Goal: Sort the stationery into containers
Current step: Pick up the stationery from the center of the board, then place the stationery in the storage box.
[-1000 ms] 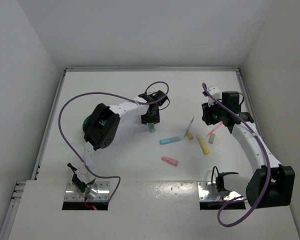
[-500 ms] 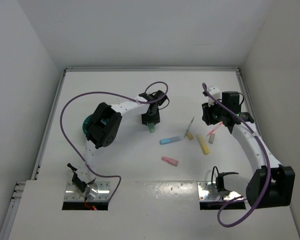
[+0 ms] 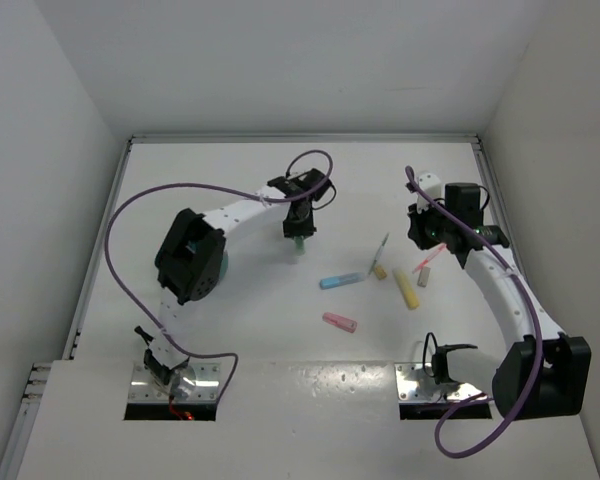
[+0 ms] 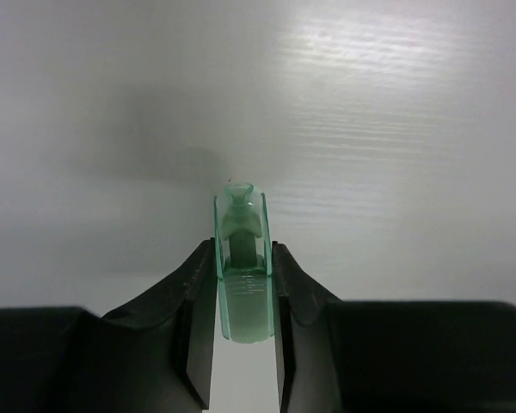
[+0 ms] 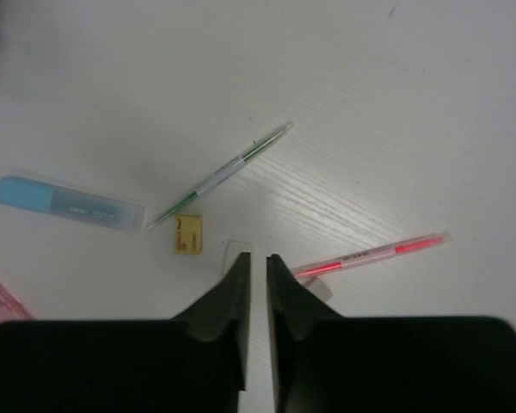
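Observation:
My left gripper (image 4: 242,251) is shut on a pale green marker (image 4: 242,297), which is held nearly flat a little above the white table; from above, the green marker (image 3: 298,247) pokes out under the left gripper (image 3: 297,232). My right gripper (image 5: 258,260) hovers well above the table, jaws a narrow gap apart with nothing between them. Beside it lie a thin pink pen (image 5: 370,255), a thin green-and-clear pen (image 5: 228,172) and a blue marker (image 5: 69,203). A yellow marker (image 3: 408,289) and a pink marker (image 3: 339,322) lie nearer the arms' bases. The container is partly hidden behind the left arm.
A small yellow piece (image 5: 187,233) and a small whitish piece (image 5: 235,251) lie close to the right fingertips. The left arm's elbow (image 3: 188,266) stands over the left side of the table. White walls close in the table on three sides.
The left jaws have closed on the green marker and carried it slightly up and away. The left elbow shifted left over the teal holder, still partly hiding it. The right jaws have narrowed.

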Controlling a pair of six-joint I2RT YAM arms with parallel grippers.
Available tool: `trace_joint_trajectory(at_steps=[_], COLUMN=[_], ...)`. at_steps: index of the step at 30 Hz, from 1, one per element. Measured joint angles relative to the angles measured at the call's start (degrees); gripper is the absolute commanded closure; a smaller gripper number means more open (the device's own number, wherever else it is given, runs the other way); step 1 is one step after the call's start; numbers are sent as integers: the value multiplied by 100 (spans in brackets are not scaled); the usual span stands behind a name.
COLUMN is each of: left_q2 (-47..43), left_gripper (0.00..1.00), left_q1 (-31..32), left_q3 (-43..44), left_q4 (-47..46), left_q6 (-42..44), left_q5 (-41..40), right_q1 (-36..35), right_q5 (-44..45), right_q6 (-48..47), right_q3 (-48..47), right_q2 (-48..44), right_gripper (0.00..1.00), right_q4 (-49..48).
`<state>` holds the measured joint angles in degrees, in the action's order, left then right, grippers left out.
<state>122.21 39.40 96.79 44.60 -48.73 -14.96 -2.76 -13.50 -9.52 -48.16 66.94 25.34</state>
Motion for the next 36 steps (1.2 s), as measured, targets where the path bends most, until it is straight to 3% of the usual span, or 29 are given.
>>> trace_joint_trajectory(at_steps=[1,2,3,4,6,7,8,9,13,16,19,24,36], left_q2=[-201,-522,-935,-1438,-2706,-3462,-4148,-4800,-6811,-7316,-7058,-6011,-5230], left_gripper=[100,100,100,100,100,100,100,100,100,100,100,100,100], left_q1=[0,0,0,-11,-70,-166,-319,-544,-1646,-2087,-2533,-3021,-3388], left_q3=[-4,-39,-133,-328,-914,-1333,-1707,-2072,-3609,-4481,-4964,-5064,-5093], left_q4=[33,20,-52,-168,-527,-802,-1003,-1207,-2275,-2863,-3174,-3421,-3976], left_q6=[79,195,289,378,603,684,778,874,1425,1851,2114,2149,1976], left_q5=[-72,-192,-334,-538,-970,-1196,-1377,-1585,-2389,-2649,-2728,-2717,-2140], right_q1=[0,0,2,9,9,9,9,9,7,4,7,4,7], right_q5=[-28,-72,-170,-319,-562,-723,-868,-1023,-1458,-1620,-1714,-1746,-1762], right_q6=[-7,-20,-35,-118,-254,-339,-448,-579,-776,-879,-920,-964,-981], right_q3=[0,2,2,0,2,0,0,0,4,2,4,4,4], right_q2=[-13,-26,-46,-70,-98,-103,-105,-105,-223,-387,-452,-411,-339], right_gripper=[97,84,63,25,20,29,86,100,100,100,100,100,98], right_q4=[2,7,13,28,101,153,216,280,490,483,479,485,481])
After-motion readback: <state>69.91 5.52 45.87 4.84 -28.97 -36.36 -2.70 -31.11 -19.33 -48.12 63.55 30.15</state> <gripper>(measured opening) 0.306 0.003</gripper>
